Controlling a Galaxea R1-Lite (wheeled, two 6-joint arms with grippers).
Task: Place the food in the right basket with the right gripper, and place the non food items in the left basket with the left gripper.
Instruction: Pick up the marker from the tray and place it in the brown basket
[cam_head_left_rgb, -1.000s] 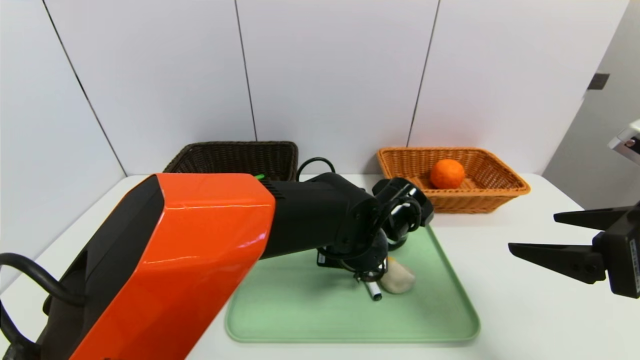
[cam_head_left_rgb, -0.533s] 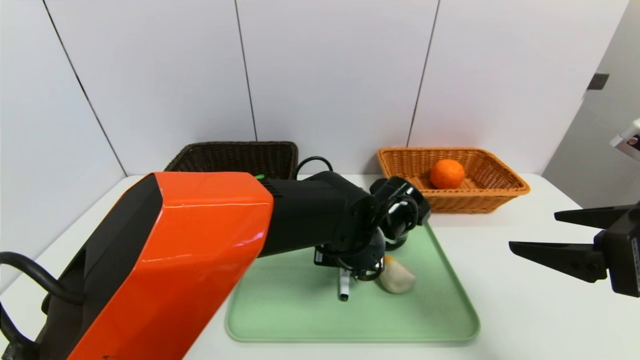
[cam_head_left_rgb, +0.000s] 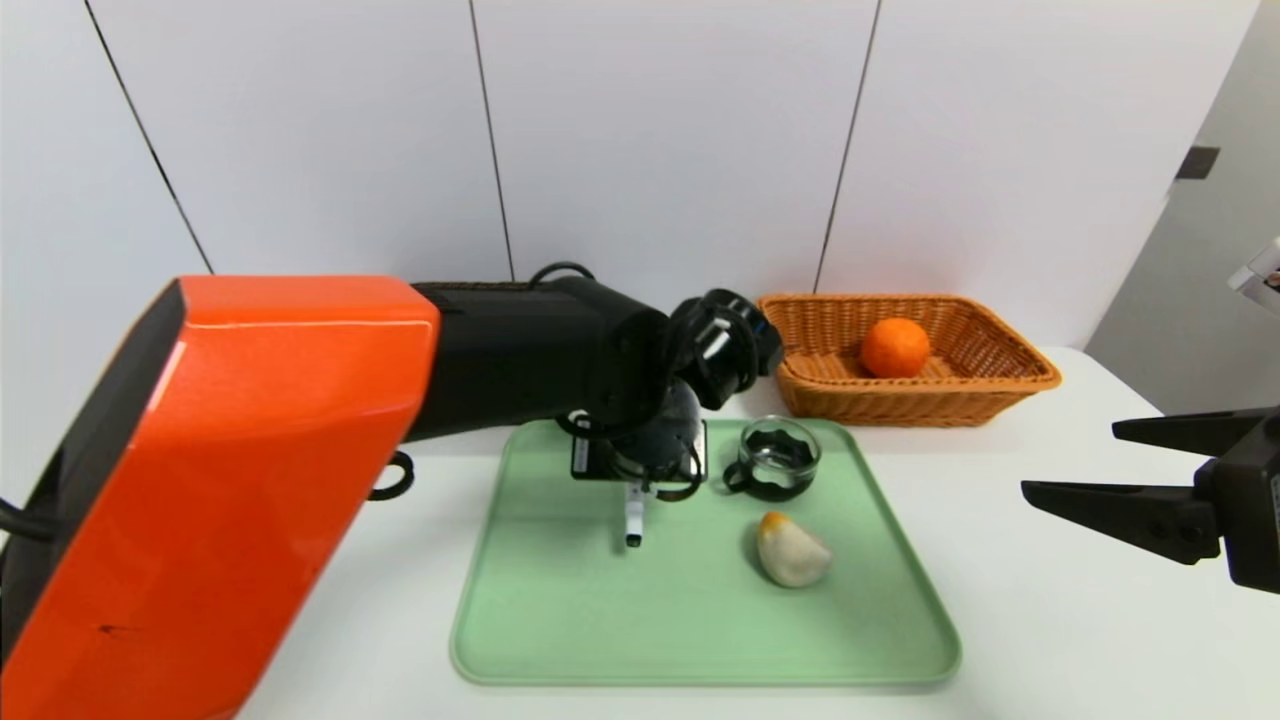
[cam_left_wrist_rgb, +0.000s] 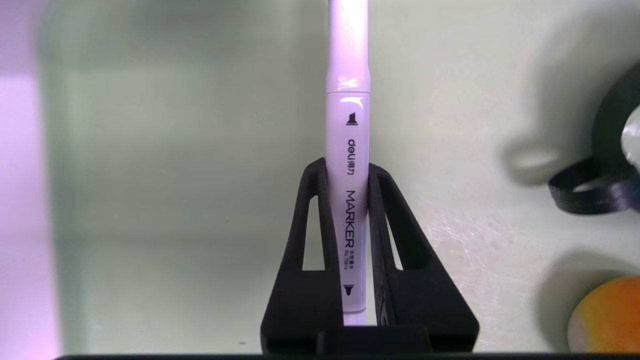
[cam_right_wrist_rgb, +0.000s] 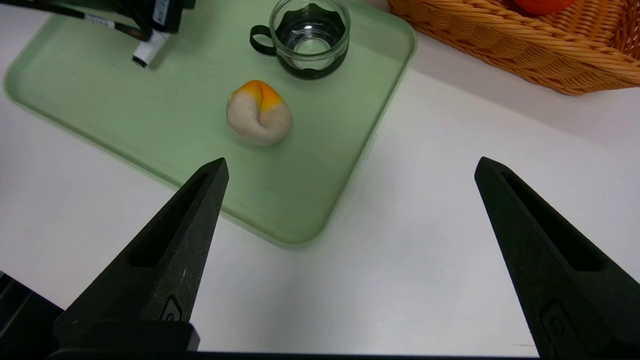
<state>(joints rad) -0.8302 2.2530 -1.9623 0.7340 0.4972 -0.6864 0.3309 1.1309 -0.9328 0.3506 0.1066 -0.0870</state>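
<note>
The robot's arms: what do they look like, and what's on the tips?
The left arm has a glossy orange shell, then a black wrist section looped with black cables. Its end effector is matte black, with two tapered fingers with slot-shaped cutouts. The right end effector matches it: two long, pointed black fingers.

Left arm's orange-and-black bulk fills the left half and reaches over the far-left part of the green tray (cam_head_left_rgb: 600, 640). Left gripper (cam_head_left_rgb: 634, 505) hangs under the black wrist with a white marker (cam_head_left_rgb: 634, 522) sticking out below it, dark tip down, above the tray surface. Glass cup (cam_head_left_rgb: 776, 458) with black handle sits on the tray just right of the wrist. Pale bun with an orange end (cam_head_left_rgb: 790, 550) lies on the tray nearer the front. Orange basket (cam_head_left_rgb: 1000, 385) at back right holds an orange (cam_head_left_rgb: 894, 347). Right gripper (cam_head_left_rgb: 1110, 465) hovers over the white table (cam_head_left_rgb: 1050, 620) at the right edge, fingers spread, nothing between them.
</note>
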